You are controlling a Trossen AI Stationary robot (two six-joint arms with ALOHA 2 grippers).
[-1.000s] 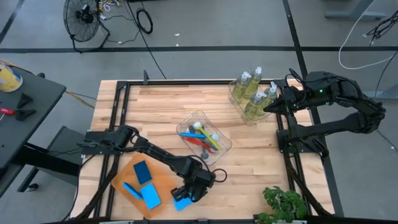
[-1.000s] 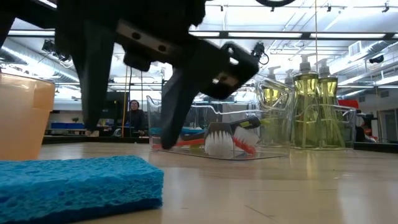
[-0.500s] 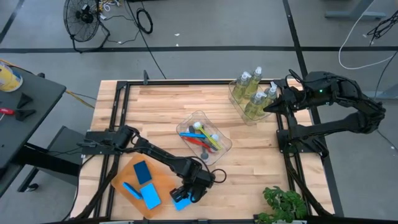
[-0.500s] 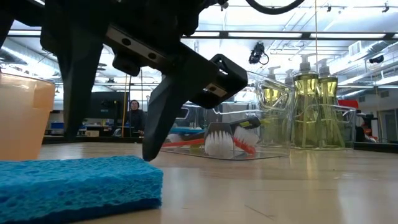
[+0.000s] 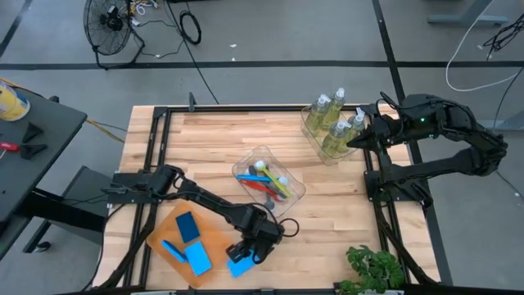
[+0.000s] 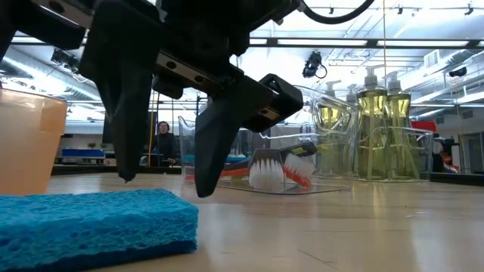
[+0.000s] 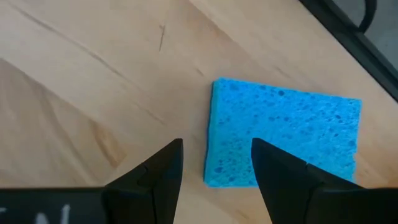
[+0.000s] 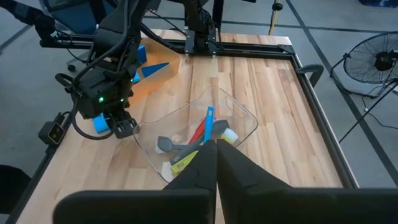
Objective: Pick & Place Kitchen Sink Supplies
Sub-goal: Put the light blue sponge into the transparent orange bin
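A flat blue sponge (image 5: pixel 239 266) lies flat on the wooden table by the near edge, and is large in the low view (image 6: pixel 91 227). My left gripper (image 5: pixel 250 247) hovers open just above and beside it. In the left wrist view the gripper (image 7: pixel 216 144) has its fingers apart over the sponge's (image 7: pixel 283 134) short edge, touching nothing. Three more blue sponges lie in the orange tray (image 5: pixel 168 225). Brushes lie in a clear tub (image 5: pixel 268 180), and soap bottles (image 5: pixel 332 115) stand in another. My right gripper (image 5: pixel 359 138) waits shut beside the bottle tub.
The orange tray stands just left of the loose sponge. The brush tub (image 8: pixel 199 134) sits mid-table, and the bottle tub (image 6: pixel 374 132) at the far right. A green plant (image 5: pixel 372 269) sits at the near right corner. Black frame rails run along the table's sides.
My left gripper has come down a little toward the blue sponge and shifted slightly toward the table's back, still open. The sponge has stayed where it was.
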